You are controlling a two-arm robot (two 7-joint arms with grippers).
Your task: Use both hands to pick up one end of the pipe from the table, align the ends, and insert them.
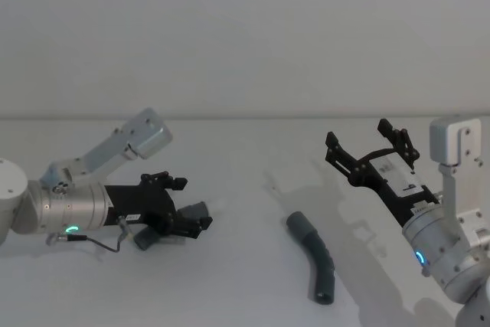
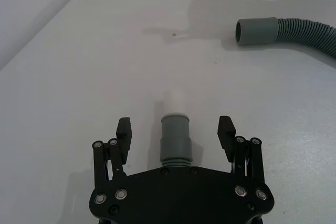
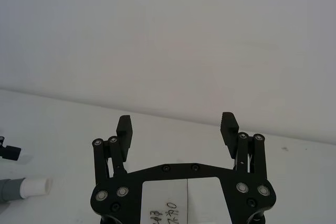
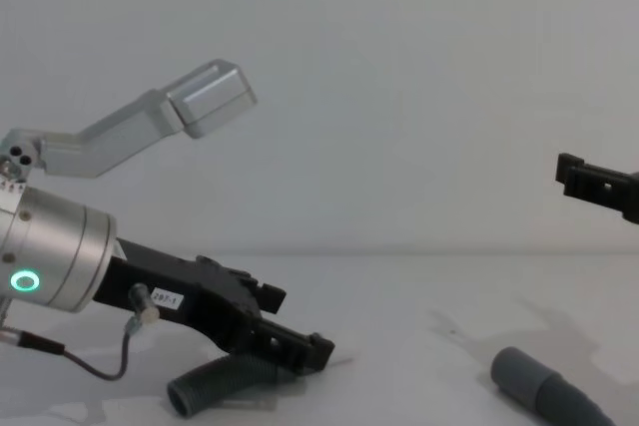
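My left gripper (image 1: pixel 191 204) lies low over the table (image 1: pixel 230 281), its two fingers spread wide on either side of one grey cuff (image 2: pixel 175 140) with a white tip (image 2: pixel 174 100), touching neither side. A second cuff (image 1: pixel 300 226), plain grey, lies well apart near the middle of the table, at the head of a curved stretch of ribbed hose (image 1: pixel 320 262). My right gripper (image 3: pixel 177 121) hangs above the table, its two fingers also spread wide.
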